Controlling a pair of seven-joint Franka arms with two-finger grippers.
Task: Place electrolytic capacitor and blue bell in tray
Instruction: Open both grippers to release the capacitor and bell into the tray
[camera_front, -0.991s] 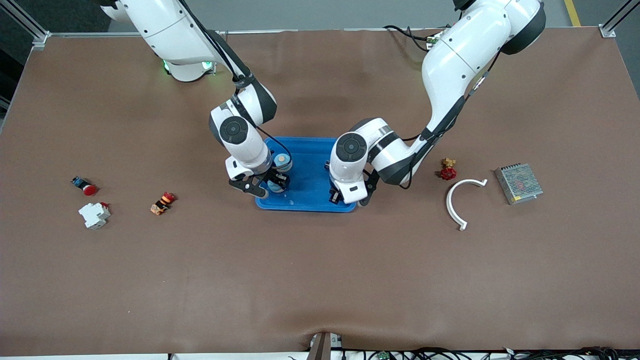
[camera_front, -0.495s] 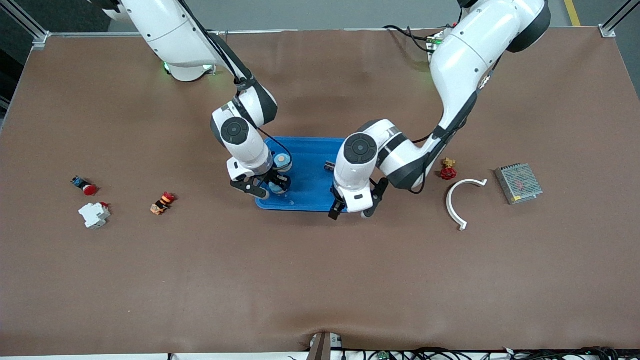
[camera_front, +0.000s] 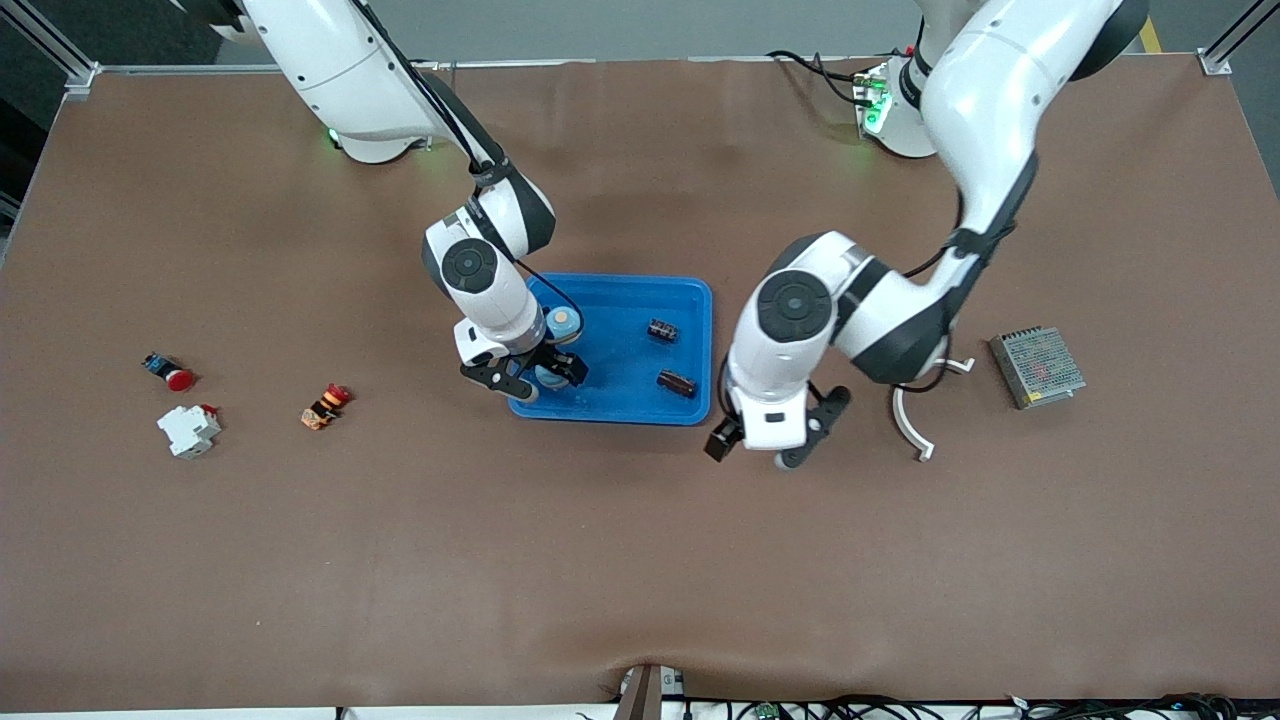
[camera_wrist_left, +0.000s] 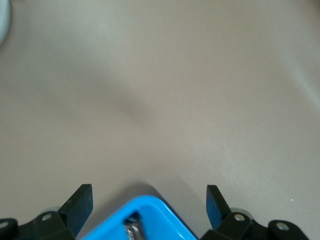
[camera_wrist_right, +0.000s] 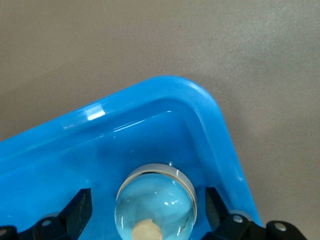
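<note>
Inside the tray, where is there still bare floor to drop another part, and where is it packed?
Bare floor runs down the middle of the tray, between the blue bells and the two capacitors. It is crowded at the right arm's end, where the right gripper, jaws open, straddles a bell. The left gripper is open, off the tray.

One blue tray (camera_front: 690, 300) holds two capacitors (camera_front: 661, 330) and two blue bells (camera_front: 565, 322) (one mostly hidden); six other parts (camera_front: 1037, 366) lie scattered.
</note>
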